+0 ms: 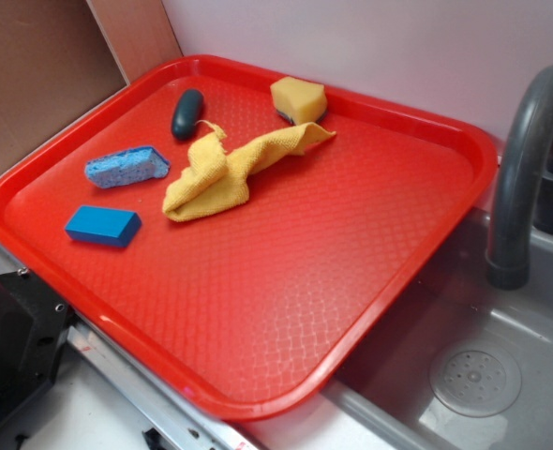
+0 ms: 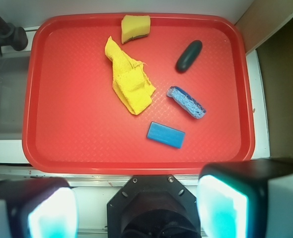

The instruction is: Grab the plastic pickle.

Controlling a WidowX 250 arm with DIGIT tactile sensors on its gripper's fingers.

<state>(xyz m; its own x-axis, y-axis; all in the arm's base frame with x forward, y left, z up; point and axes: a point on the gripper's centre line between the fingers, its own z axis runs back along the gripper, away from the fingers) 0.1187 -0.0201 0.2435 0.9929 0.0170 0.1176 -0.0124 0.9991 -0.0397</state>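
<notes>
The plastic pickle [image 1: 186, 113] [image 2: 188, 55] is a small dark green oval lying near the far edge of the red tray [image 1: 286, 309] [image 2: 77, 144]. My gripper [image 2: 136, 210] shows only in the wrist view, high above the tray's near edge. Its two fingers stand wide apart with nothing between them. The gripper is far from the pickle and is not seen in the exterior view.
On the tray lie a crumpled yellow cloth [image 1: 222, 169] [image 2: 130, 84], a yellow sponge [image 1: 298, 99] [image 2: 135, 28], a light-blue sponge [image 1: 127, 167] [image 2: 186, 101] and a blue rectangular block [image 1: 103, 226] [image 2: 166, 135]. A grey sink [image 1: 483, 366] with a dark faucet [image 1: 525, 159] borders the tray.
</notes>
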